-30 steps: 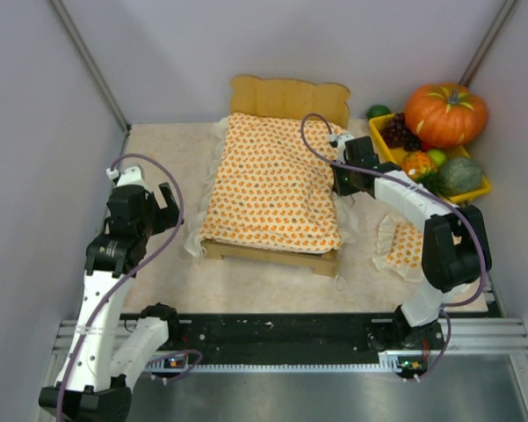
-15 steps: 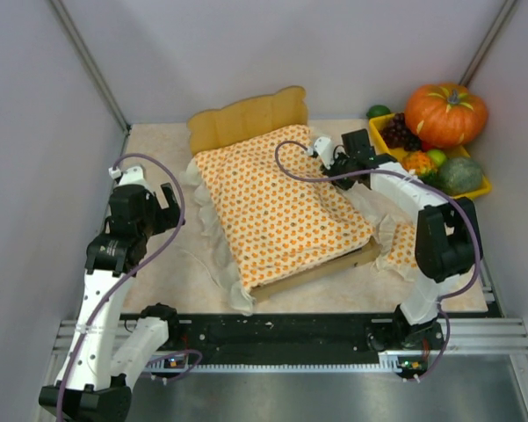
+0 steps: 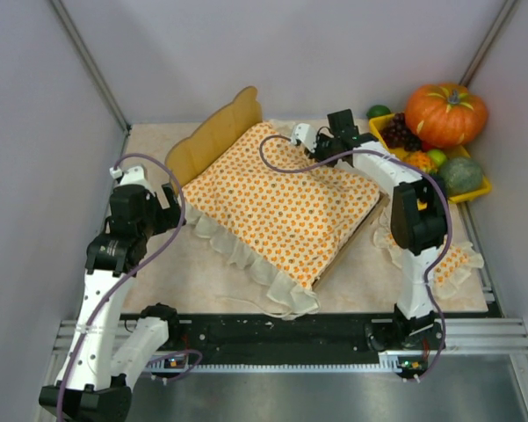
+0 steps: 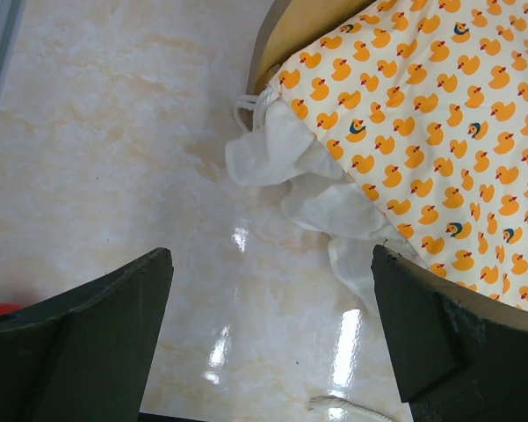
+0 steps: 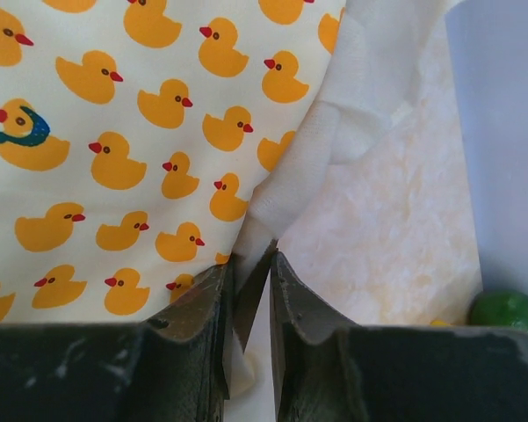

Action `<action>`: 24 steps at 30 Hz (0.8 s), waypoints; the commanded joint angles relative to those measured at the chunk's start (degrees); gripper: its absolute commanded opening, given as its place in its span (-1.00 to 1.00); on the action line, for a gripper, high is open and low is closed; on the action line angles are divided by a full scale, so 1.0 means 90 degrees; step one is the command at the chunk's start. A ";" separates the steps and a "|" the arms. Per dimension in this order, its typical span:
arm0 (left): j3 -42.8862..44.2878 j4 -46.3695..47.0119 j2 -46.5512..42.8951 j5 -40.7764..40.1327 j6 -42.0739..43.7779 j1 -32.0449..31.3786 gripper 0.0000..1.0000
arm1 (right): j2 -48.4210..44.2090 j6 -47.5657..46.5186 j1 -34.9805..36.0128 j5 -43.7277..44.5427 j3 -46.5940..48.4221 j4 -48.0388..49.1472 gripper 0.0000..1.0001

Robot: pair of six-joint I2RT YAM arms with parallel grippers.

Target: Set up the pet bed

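The step in hand seems to be turning the pet bed [image 3: 213, 141]. The right claw [image 5: 250, 264] is nearly closed and pinches the white ruffle [image 5: 334, 149] about midway along the far-right side of the cover. Only thin cloth is held, so the pull should probably be slow and low, along the mattress rather than upward; otherwise the ruffle may slip out. It would help if the other arm steadies the headboard side. The pillow [image 3: 452, 259] lies near the right edge of the worktop [image 3: 158, 281] and is not yet placed.

The pet bed stands diagonally in the middle of the worktop, with its headboard toward the far-left corner and its foot toward the near-right.

The right arm rises from its base at the near edge, bends at the elbow above the right side, and reaches far and left to the middle of the cover's far-right side. The left arm is folded near the left edge; the left claw [image 4: 271, 264] is wide open, holds nothing, and hangs just beside the ruffle at the headboard corner, apart from it.
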 commanded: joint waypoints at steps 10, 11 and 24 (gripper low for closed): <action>-0.0041 0.0299 -0.0196 0.0238 -0.0161 0.0042 0.98 | -0.1571 0.1822 0.0306 0.2217 -0.0188 0.2756 0.64; -0.0051 0.0299 -0.0197 0.0257 -0.0161 0.0042 0.98 | -0.2057 0.1997 0.0296 0.2712 -0.0385 0.3071 0.77; -0.0237 0.0426 -0.0197 0.0462 -0.0131 0.0042 0.98 | -0.4852 0.7254 0.0286 0.4497 -0.1899 -0.0943 0.98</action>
